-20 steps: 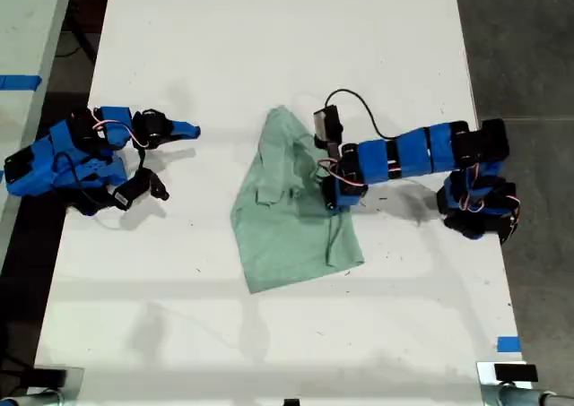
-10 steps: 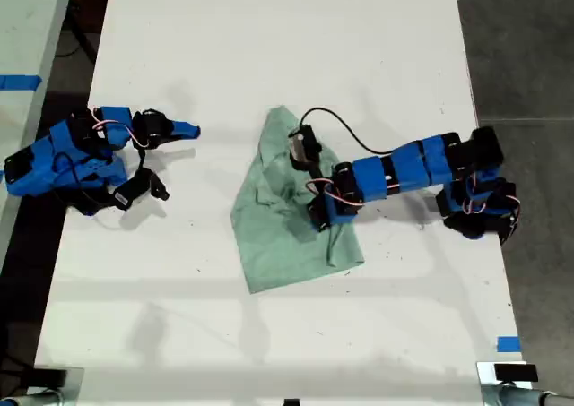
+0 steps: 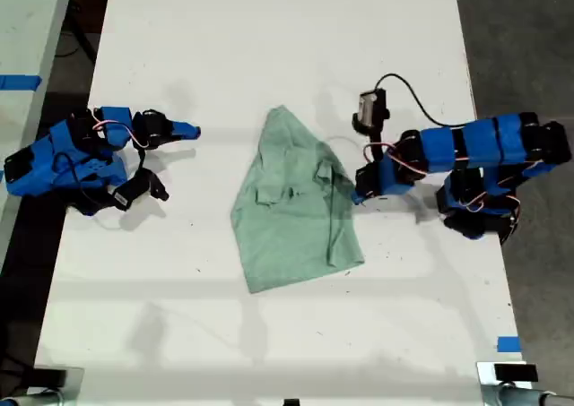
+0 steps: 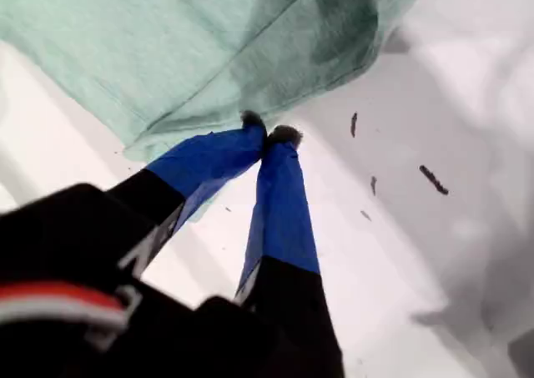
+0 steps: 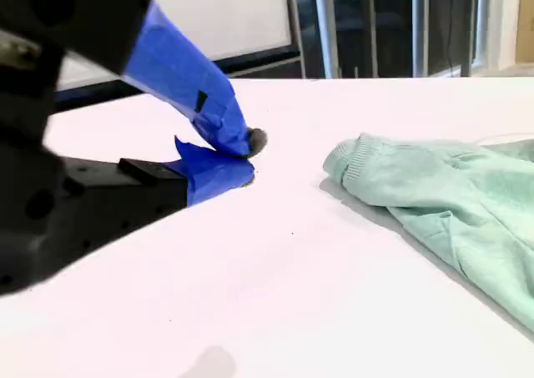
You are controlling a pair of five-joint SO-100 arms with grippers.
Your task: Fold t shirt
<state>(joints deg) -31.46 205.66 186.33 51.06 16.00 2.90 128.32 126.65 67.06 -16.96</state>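
The t shirt [image 3: 291, 209] is pale mint green and lies crumpled and partly folded in the middle of the white table, its tapered end pointing to the far side. My first gripper [image 3: 359, 194] is shut just off the shirt's edge on the exterior view's right. In the first wrist view its blue fingertips [image 4: 269, 133] meet right beside the cloth [image 4: 209, 44], holding nothing. My second gripper [image 3: 190, 131] rests shut on the exterior view's left, well apart from the shirt. The second wrist view shows its closed tips [image 5: 248, 157] and the shirt's ribbed end [image 5: 450, 194] beyond.
The white table [image 3: 269, 30] extends around the shirt on all sides. A blue tape mark [image 3: 508, 344] sits near its corner at the exterior view's lower right. Dark floor borders the table on both sides, and another pale surface [image 3: 27, 30] stands at the exterior view's left.
My first arm reached further over the shirt toward the exterior view's left, then drew back right and now sits off the cloth's edge. The second arm has not moved.
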